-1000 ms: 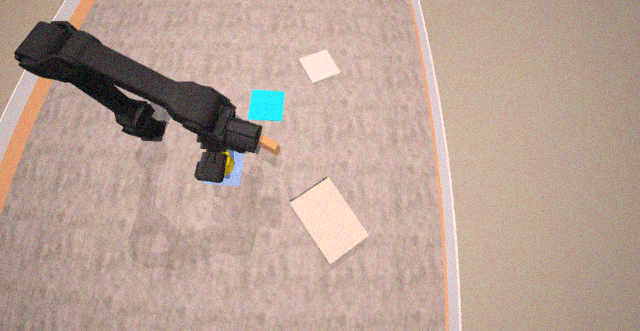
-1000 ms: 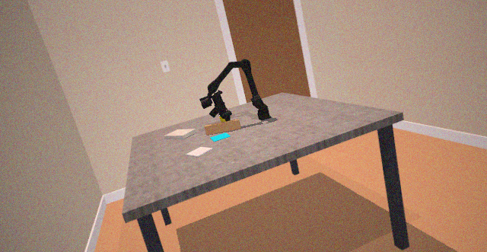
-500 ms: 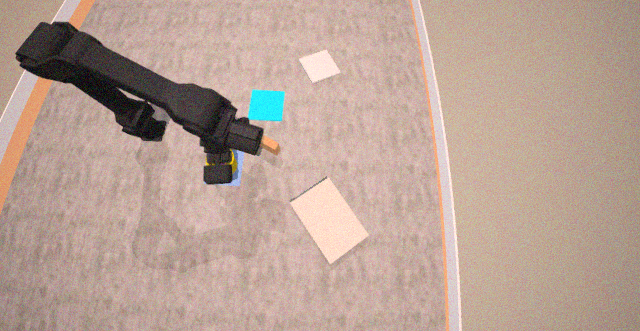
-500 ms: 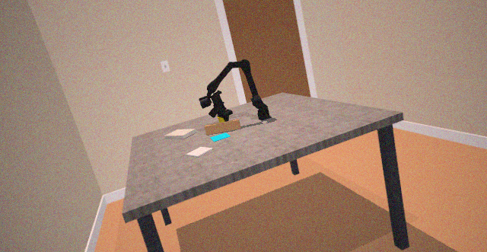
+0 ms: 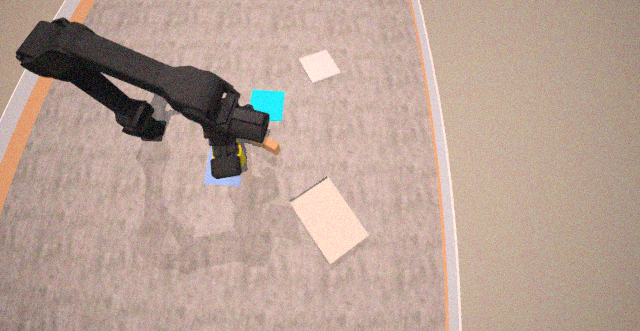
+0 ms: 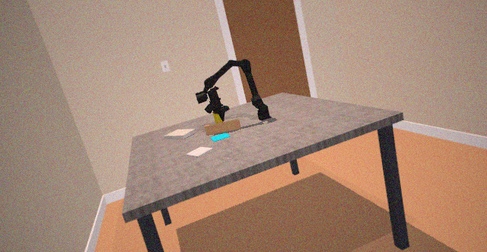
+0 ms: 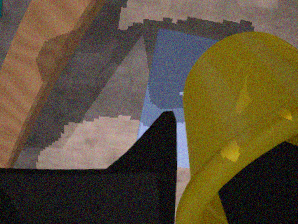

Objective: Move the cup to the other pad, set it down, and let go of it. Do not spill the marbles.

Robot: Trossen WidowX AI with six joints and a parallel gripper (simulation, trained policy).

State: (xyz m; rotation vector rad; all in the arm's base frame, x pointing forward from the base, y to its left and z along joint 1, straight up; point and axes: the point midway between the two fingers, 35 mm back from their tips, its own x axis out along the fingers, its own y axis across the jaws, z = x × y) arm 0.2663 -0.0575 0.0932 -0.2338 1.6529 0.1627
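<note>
The yellow cup (image 5: pixel 243 155) (image 6: pixel 218 118) (image 7: pixel 225 85) is at the blue pad (image 5: pixel 223 181) (image 7: pixel 172 60). My gripper (image 7: pixel 186 120) is shut on the cup's wall, with one black finger outside it and the other inside the mouth. The arm's black wrist parts cover most of the cup in the top view. The cup's base is hidden behind the wooden block in the exterior view, so I cannot tell whether it touches the pad. The marbles are not visible. The cyan pad (image 5: pixel 270 105) (image 6: pixel 220 137) has nothing on it.
A wooden block (image 5: pixel 271 146) (image 6: pixel 222 126) (image 7: pixel 47 65) stands between the cup and the cyan pad. A thin pale square (image 5: pixel 320 66) (image 6: pixel 199 151) lies beyond the cyan pad. A larger pale slab (image 5: pixel 330 221) (image 6: pixel 180 132) lies on the block's other side.
</note>
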